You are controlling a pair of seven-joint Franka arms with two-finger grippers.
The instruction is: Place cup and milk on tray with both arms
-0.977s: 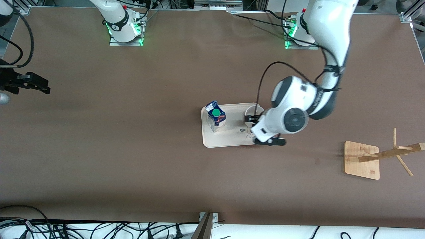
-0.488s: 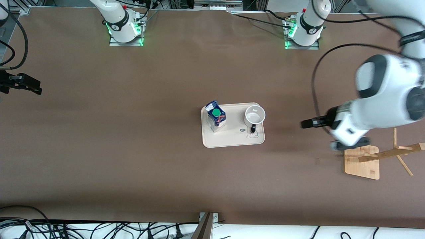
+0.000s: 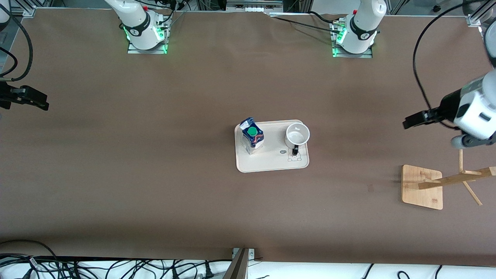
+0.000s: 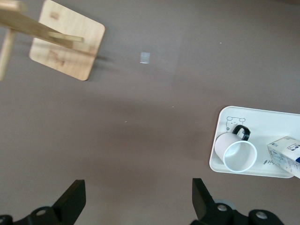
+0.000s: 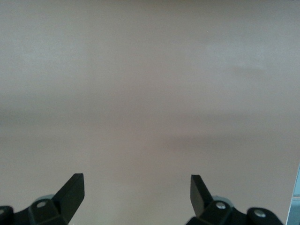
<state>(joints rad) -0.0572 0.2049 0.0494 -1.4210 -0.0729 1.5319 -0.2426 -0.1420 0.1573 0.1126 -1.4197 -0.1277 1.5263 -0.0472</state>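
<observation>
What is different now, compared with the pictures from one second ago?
The left gripper, open and empty, has pulled away from the cup on the tray and now hangs over bare table toward the left arm's end, above the wooden rack. The cup and the milk stayed upright on the tray. The right gripper, open, barely moved.

No legible txt anywhere.

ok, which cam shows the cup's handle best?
Left wrist view: the cup lies close, its black handle clear against the tray. The front view shows the handle only small. The right wrist view misses it.
</observation>
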